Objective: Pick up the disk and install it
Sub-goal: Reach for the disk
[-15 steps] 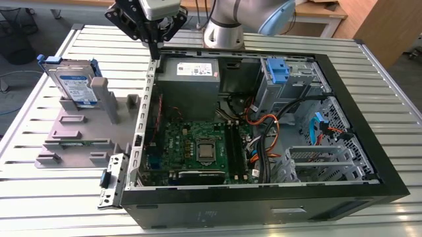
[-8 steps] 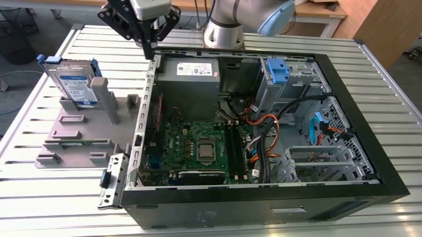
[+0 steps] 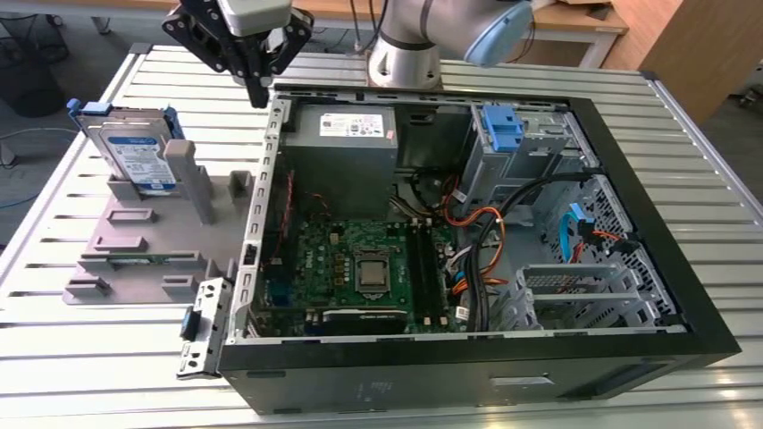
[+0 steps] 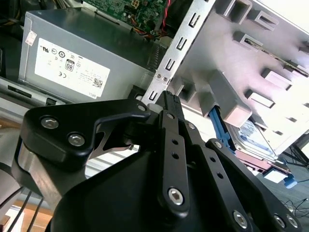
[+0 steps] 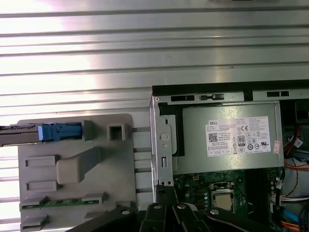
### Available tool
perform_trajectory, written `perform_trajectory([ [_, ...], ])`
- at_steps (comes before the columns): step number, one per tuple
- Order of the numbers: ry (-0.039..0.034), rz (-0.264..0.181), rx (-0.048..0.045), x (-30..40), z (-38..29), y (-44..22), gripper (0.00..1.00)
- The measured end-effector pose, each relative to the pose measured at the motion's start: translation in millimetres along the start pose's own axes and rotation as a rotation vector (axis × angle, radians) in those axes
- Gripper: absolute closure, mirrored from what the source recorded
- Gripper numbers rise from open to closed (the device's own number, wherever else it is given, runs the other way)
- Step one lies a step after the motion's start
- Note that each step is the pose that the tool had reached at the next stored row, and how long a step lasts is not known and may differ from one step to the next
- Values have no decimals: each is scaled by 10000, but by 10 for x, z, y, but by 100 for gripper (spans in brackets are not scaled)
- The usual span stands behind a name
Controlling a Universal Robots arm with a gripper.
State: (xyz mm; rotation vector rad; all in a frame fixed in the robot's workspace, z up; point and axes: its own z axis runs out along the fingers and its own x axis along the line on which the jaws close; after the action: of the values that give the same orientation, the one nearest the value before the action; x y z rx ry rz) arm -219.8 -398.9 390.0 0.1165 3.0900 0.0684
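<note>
Your gripper point(image 3: 256, 95) hangs with its fingers clenched together on nothing. The tips are just above the wall of the case point(image 3: 477, 350), at the corner by the power supply point(image 3: 346, 125).

The disk point(image 3: 129, 152) is well apart from the fingertips. It stands on edge in a slot of the grey rack point(image 3: 143, 234), which lies beside the case on the table point(image 3: 96, 366).

The exterior view gives you the disk's label face and blue bracket. The first wrist view gives you the disk point(image 5: 53, 131) edge-on, across the rack point(image 5: 120, 159) from the fingers point(image 5: 164, 193). The second wrist view looks past the gripper point(image 4: 168, 99) and catches the disk point(image 4: 253, 137) behind a rack post.

Inside the case, the power supply sits nearest the fingertips. Beyond it are the motherboard point(image 3: 357, 268), the cables point(image 3: 477, 241) and a blue-tabbed drive bay point(image 3: 503, 125). Both wrist views show the power supply's label face.
</note>
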Motion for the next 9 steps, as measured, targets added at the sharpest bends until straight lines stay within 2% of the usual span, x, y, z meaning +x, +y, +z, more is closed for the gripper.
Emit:
perform_trajectory([
  [9, 1, -1, 0, 82, -2, -6, 89],
])
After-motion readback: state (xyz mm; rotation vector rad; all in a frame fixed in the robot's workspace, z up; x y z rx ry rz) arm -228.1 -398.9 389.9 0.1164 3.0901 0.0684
